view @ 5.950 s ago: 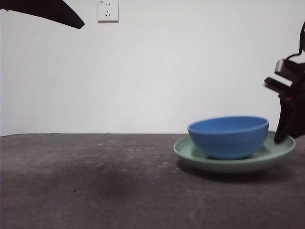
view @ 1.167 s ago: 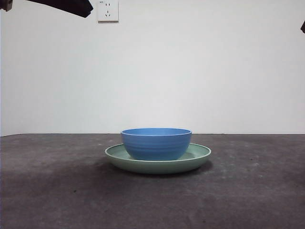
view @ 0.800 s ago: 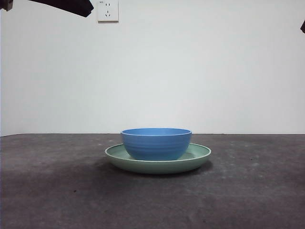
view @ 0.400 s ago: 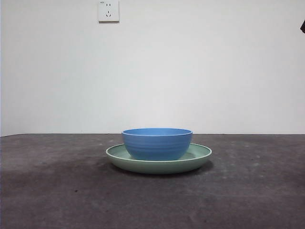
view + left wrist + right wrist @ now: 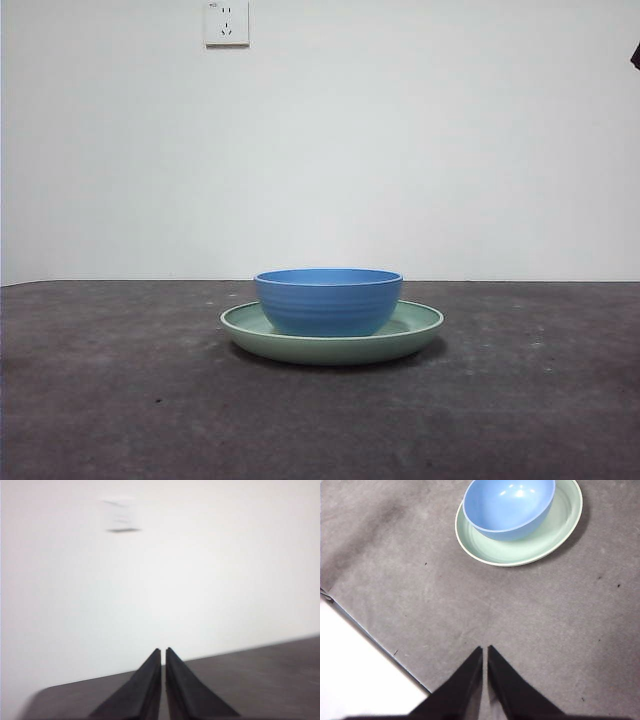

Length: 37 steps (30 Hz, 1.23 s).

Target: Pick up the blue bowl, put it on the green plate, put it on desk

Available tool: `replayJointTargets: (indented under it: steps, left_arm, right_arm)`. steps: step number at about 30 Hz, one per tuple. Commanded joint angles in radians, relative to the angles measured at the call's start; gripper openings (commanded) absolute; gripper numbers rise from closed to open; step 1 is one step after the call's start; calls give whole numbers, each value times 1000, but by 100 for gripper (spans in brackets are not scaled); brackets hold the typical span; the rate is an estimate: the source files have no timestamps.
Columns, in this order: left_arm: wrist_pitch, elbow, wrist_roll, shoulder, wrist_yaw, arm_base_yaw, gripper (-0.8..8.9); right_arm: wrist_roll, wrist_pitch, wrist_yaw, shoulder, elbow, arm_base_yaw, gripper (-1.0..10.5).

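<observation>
Two task items, stacked: the blue bowl (image 5: 329,300) sits upright inside the green plate (image 5: 415,335), its foot on the plate's floor, and the plate lies flat on the surface (image 5: 120,400), well in from every edge that you can see.

Item, right hand (image 5: 484,650): empty, jaws pressed together with only a hairline between the tips. It hangs above bare surface, and the wrist view shows the plate and bowl out ahead of the fingertips, well apart from them, slightly off to one side of the pointing line. A pale strip marks an edge of the surface near this hand.

Item, left hand (image 5: 163,651): empty, jaws likewise pressed together, aimed at the wall across a far edge of the surface; neither bowl nor plate shows in its view. You may judge the right hand the nearer of the two.

Both items are round, so no long axis governs the approach.

Status, judged: bowl on plate, plate on the surface, nothing held; the task reads as finished.

Writing: none legible. A white wall socket (image 5: 226,22) bears a small mark too fine to read.
</observation>
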Motion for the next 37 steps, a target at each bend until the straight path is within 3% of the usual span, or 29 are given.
replayJointTargets:
  steps: [1,6,18,31,37]
  left_arm:
    - [0,-92,16,-67,-35,53,15]
    - [-2,-253,15,-177,-36,108,15]
    - [-10,-496,-5,-294,-36,112,15]
    - [-190,-530,-27,-324,-36,112,15]
    - [-187,-530,-26,-324,-36,112,15]
  right_arm:
    - [-5,10,-2,6,4,6,11]
    - [-5,10,-2,6,4,6,11]
    - [-5,10,-2,6,4,6,11]
    - [-5,10,-2,6,4,6,11]
    - [-5,11,-2,6,4,6,11]
